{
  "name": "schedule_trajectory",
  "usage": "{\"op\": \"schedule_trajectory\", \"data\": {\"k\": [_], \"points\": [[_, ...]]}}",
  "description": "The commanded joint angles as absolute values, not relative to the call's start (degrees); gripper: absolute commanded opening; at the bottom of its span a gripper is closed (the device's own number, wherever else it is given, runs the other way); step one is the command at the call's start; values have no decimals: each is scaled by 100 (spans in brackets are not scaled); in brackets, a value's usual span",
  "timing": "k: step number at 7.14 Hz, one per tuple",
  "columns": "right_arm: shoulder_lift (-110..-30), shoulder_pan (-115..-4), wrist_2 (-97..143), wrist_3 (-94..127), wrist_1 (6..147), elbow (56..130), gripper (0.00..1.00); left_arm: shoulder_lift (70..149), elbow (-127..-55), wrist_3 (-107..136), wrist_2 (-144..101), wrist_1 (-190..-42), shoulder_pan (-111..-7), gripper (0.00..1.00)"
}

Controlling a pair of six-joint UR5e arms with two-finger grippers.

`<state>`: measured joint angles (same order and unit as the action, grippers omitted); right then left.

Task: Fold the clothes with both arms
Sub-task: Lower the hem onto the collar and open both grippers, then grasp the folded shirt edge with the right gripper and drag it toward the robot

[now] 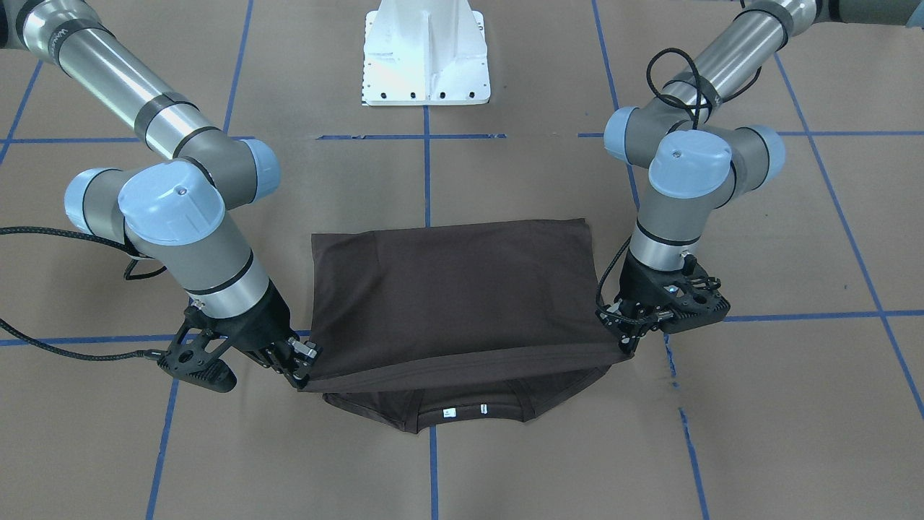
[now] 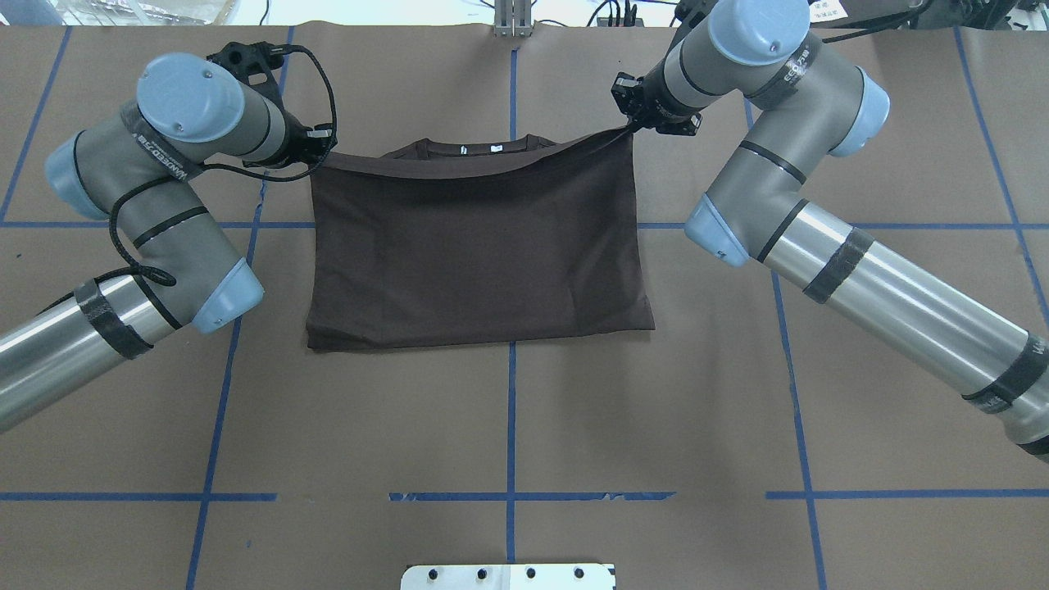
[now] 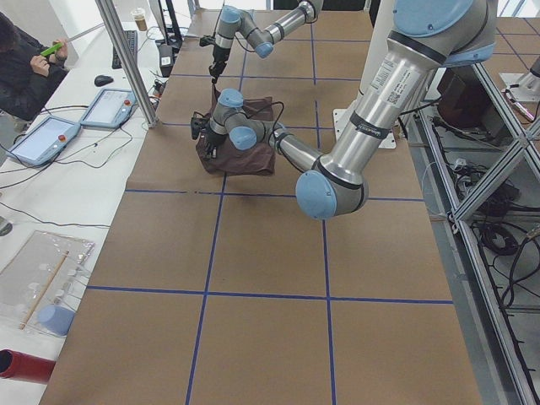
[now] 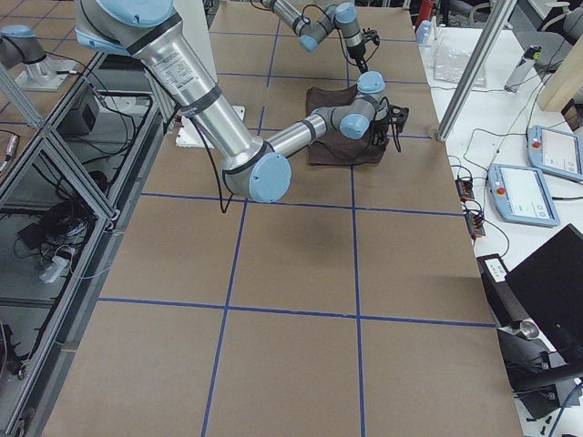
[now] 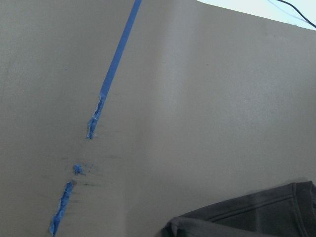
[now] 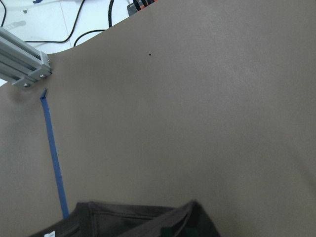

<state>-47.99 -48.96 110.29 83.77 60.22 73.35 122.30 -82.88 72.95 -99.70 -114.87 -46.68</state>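
Collar [image 1: 433,417]: lower centre, under the folded layer.
Shirt [image 1: 455,289]: mid-frame on table [image 1: 505,469].
Right gripper [image 1: 302,367]: lower left, clamped on shirt corner.
Left gripper [image 1: 622,345]: right, clamped on opposite corner.

Brown table [image 2: 369,426], blue tape grid [image 2: 510,410], white side bench [image 3: 51,194], aluminium post [image 3: 128,59]

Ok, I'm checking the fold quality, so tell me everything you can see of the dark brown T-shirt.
The dark brown T-shirt, soft matte knit by its look, lies folded into a rough rectangle on the brown paper-covered table. Its top layer is drawn toward the ribbed round collar, which peeks out with two white neck tags. The black left gripper and black right gripper each pinch a corner of that layer's edge, slightly raised.
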Motion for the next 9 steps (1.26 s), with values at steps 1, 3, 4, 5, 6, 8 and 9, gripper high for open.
{"op": "schedule_trajectory", "data": {"k": [1, 3, 4, 5, 6, 8, 9], "points": [[-4799, -4904, 11170, 8402, 6003, 7321, 100, 12243, -8288, 7278, -9975, -11461, -4676, 100], [-4991, -4887, 11425, 8411, 6029, 7626, 100, 12243, -8349, 7242, -10063, -11382, -4684, 100], [-5462, -4652, 11374, 8446, 6029, 8116, 100, 12226, -8558, 7242, -10220, -11364, -4693, 100], [-6119, -4336, 11173, 8464, 6038, 8800, 100, 12217, -8761, 7251, -10222, -11190, -4693, 100], [-6639, -3881, 10762, 8464, 6055, 9268, 100, 12208, -8911, 7251, -10213, -11041, -4693, 100], [-6898, -3404, 10539, 8473, 6064, 9509, 98, 12217, -8965, 7286, -10204, -11048, -4693, 100], [-6838, -3271, 10495, 8473, 6082, 9475, 94, 12208, -8974, 7286, -10195, -11048, -4693, 100]]}}
